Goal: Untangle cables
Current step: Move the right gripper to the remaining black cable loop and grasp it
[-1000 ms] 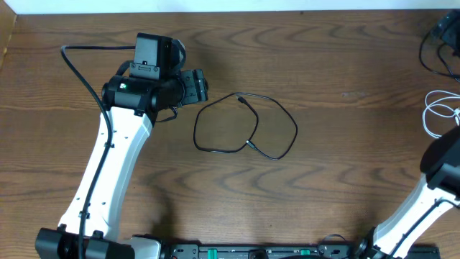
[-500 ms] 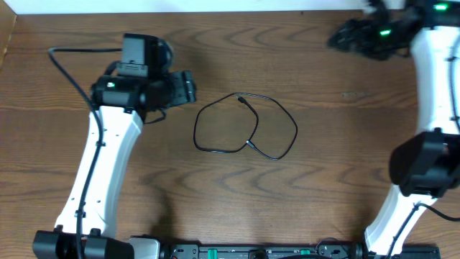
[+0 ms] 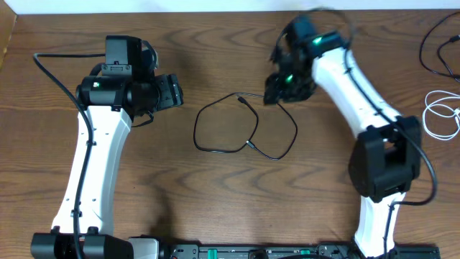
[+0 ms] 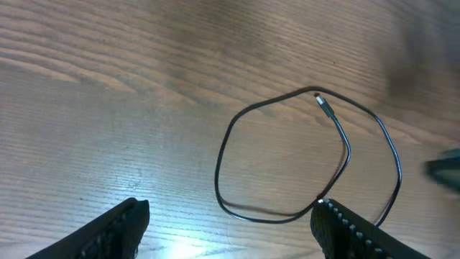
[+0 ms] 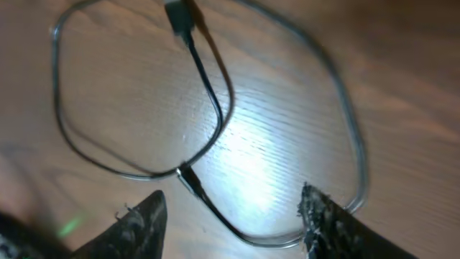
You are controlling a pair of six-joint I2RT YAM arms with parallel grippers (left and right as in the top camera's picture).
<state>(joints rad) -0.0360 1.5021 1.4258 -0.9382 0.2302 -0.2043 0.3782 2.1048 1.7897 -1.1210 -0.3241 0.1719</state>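
Note:
A thin black cable [image 3: 196, 133] lies loose on the table's middle in two overlapping loops, with a plug end [image 3: 243, 101] at the top. My left gripper [image 3: 176, 92] hovers to the left of it, open and empty; the left wrist view shows the cable [image 4: 218, 169] ahead of the spread fingers [image 4: 122, 226]. My right gripper [image 3: 277, 90] hangs over the loops' upper right, open. In the right wrist view the cable [image 5: 215, 101] lies on the wood below the gripper [image 5: 233, 223], untouched. A white cable [image 3: 438, 115] and another black cable [image 3: 430, 50] lie at the right edge.
The wooden table [image 3: 144, 180] runs to a white wall at the back. A thick black wire [image 3: 61, 72] trails from the left arm. The right arm's base [image 3: 384, 165] stands at the front right.
The right arm has swung from the far right to above the black loops, its jaws narrowing. The left arm has drawn back a little to the left.

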